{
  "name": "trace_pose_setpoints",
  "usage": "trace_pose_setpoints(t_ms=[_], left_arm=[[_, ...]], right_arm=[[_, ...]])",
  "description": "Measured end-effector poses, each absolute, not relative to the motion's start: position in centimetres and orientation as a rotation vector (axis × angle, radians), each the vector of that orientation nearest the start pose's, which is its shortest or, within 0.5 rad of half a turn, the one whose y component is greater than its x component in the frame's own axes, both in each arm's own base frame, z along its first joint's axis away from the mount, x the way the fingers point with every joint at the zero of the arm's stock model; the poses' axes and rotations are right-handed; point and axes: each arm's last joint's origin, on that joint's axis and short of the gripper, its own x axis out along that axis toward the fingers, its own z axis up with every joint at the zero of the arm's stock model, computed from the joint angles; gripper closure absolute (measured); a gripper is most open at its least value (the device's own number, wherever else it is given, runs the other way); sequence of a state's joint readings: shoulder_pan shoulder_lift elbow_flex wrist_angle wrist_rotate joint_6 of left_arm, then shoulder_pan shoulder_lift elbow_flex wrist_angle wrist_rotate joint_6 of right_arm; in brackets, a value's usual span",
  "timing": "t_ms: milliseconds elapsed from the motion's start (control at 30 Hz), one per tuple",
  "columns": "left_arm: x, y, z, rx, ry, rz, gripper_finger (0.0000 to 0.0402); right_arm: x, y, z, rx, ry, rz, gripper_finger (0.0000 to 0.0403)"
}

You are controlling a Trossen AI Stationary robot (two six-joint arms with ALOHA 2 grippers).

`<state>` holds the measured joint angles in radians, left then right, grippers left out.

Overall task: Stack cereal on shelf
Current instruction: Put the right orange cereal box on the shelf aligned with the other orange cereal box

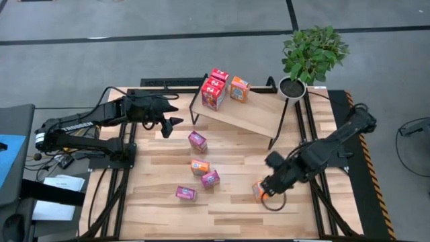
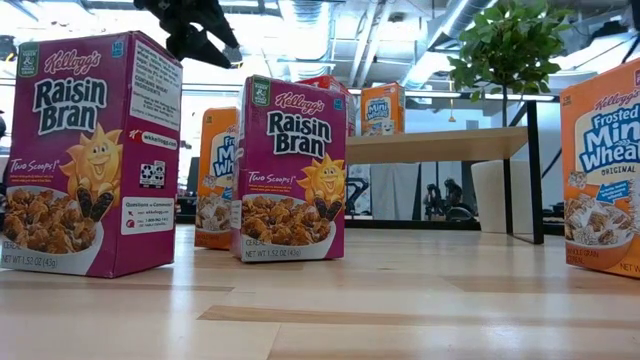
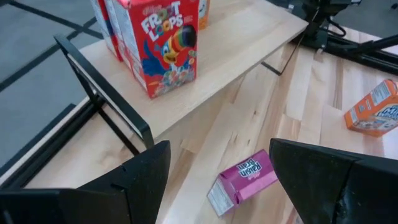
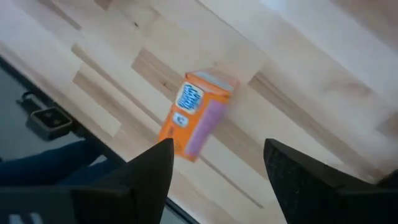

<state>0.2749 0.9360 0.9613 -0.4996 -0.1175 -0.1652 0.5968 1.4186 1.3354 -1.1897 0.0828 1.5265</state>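
Observation:
The shelf (image 1: 250, 113) stands at the table's far middle with three red cereal boxes (image 1: 213, 91) and an orange one (image 1: 239, 88) on its board. Several magenta and orange boxes (image 1: 199, 166) sit on the table in front of it. My left gripper (image 1: 171, 124) hangs open left of the shelf, above a magenta box (image 3: 242, 182) that lies on its side. My right gripper (image 1: 267, 190) is open over a lone orange box (image 4: 193, 115) near the table's front right. The box shows ahead of the fingers and is not between them.
A potted plant (image 1: 310, 57) stands at the shelf's right far end. In the low view, two Raisin Bran boxes (image 2: 295, 170) and a Mini-Wheats box (image 2: 605, 170) stand upright close to the camera. Bare tabletop (image 1: 228, 215) lies along the near edge.

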Motion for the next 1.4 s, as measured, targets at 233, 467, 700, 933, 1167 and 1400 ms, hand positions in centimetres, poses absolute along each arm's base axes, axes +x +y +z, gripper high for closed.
trace_pose_setpoints(t_ms=[233,467,700,933,1167,1400], left_arm=[[18.4,5.5,33.6,-0.205,0.466,0.417,0.0136],[18.2,5.4,33.4,-0.213,0.498,0.399,0.0136],[18.2,5.4,33.3,-0.214,0.501,0.395,0.0136],[18.2,5.4,33.3,-0.208,0.504,0.394,0.0136],[18.2,5.4,33.3,-0.207,0.506,0.395,0.0136],[18.2,5.4,33.2,-0.208,0.513,0.395,0.0136]], right_arm=[[24.5,16.4,27.5,0.839,1.261,-0.567,0.0126],[25.4,17.0,25.8,0.866,1.31,-0.634,0.0126],[25.8,17.3,25.0,0.898,1.315,-0.687,0.0126],[26.0,17.0,24.4,0.869,1.342,-0.716,0.0141],[26.2,16.3,24.8,0.852,1.339,-0.681,0.0188],[26.6,15.3,25.4,0.804,1.334,-0.602,0.0237]])
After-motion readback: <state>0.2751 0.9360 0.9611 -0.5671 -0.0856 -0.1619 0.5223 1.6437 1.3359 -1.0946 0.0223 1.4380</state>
